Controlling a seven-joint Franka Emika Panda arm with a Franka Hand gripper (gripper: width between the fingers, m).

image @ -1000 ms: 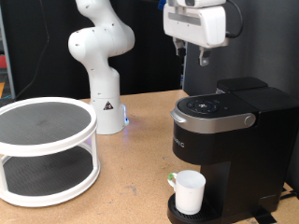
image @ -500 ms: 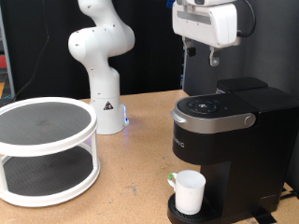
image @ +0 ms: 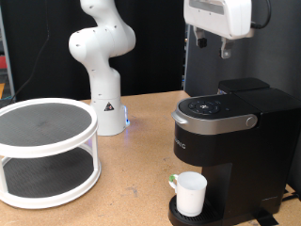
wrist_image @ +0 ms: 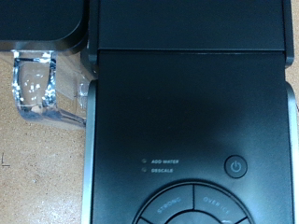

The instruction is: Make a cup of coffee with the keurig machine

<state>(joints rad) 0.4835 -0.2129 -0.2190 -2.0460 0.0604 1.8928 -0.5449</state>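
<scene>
Here the wooden bench (image: pixel 141 160) carries everything. Largest on it is the keurig machine (image: pixel 226 141), matte black with silver-grey trim, standing at the exterior view's right with its lid down. The wrist view looks straight onto its top: the flat black lid, a round power button (wrist_image: pixel 237 167), small white "add water" and "descale" labels, and the upper arc of the control ring. Beside the machine in that view sits a clear water reservoir (wrist_image: pixel 37 84).

At the exterior view's left stands a white two-tier round rack (image: pixel 45 151) with dark shelves. Behind it, near the middle, rises the white base of the arm (image: pixel 102 66).

The tool (image: pixel 213 47) hangs high above the machine, well apart from its lid, near the exterior view's top; two dark fingers point down with nothing between them, and they are spread apart.

The cup (image: pixel 191 193), plain white, sits upright on the drip tray under the brew head.
</scene>
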